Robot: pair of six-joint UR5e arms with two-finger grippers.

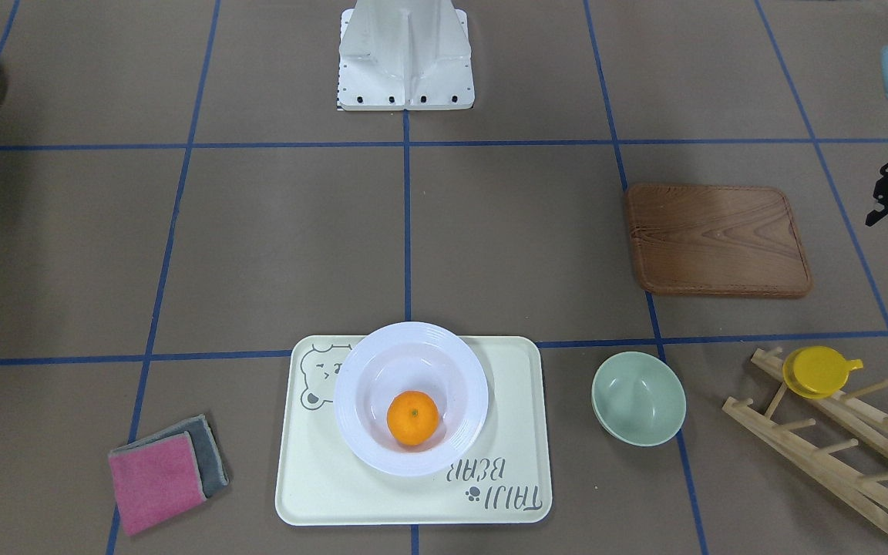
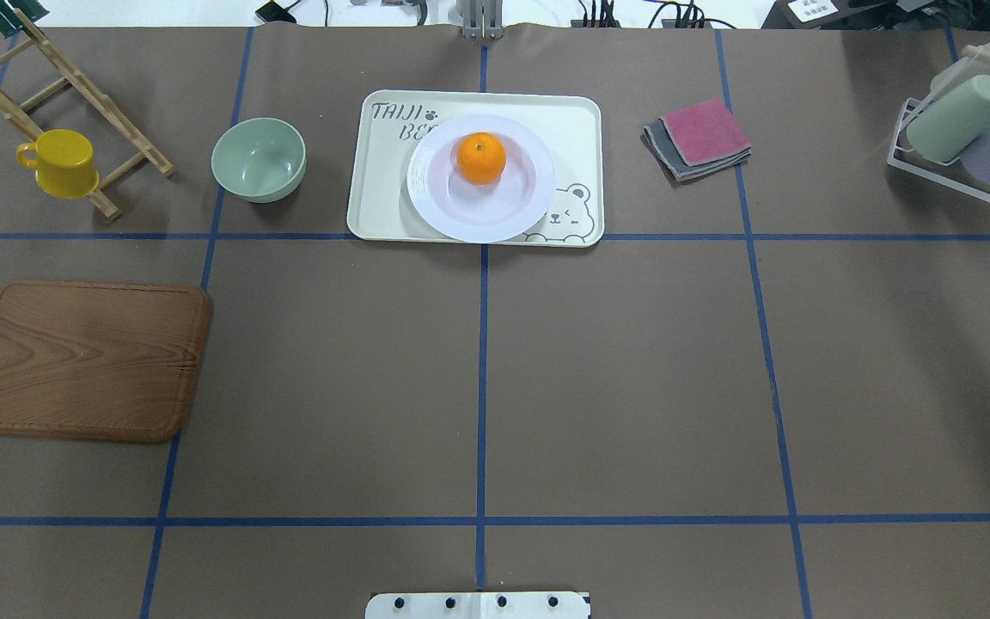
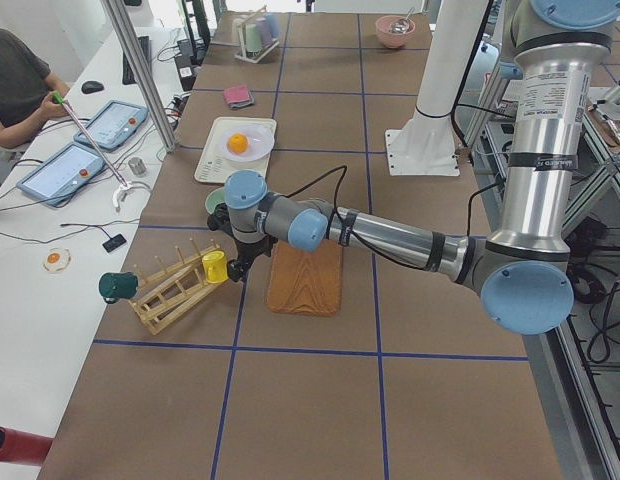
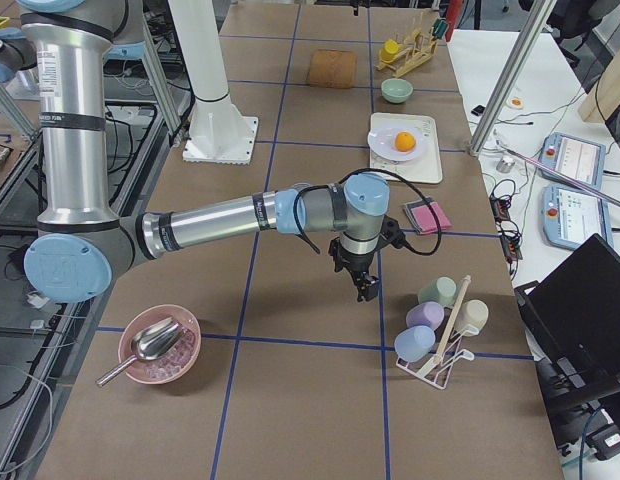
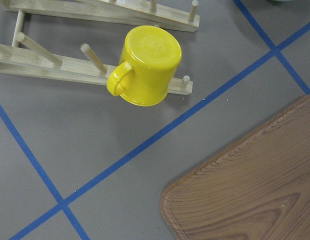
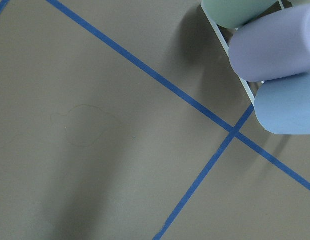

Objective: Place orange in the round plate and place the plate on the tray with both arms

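Well, orange (image 1: pixel 412 417) in plate (image 1: pixel 413 358) on tray (image 1: pixel 321 493)

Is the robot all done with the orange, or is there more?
Looks done. The orange sits in the plate, and the plate rests on the tray. Nothing seems to be carried: the left hand and the right hand hang far from the tray. Nothing seems left.

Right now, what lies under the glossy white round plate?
The cream rectangular tray lies under the plate. The tray's middle, part of its grey lettering and part of its bear drawing are covered.
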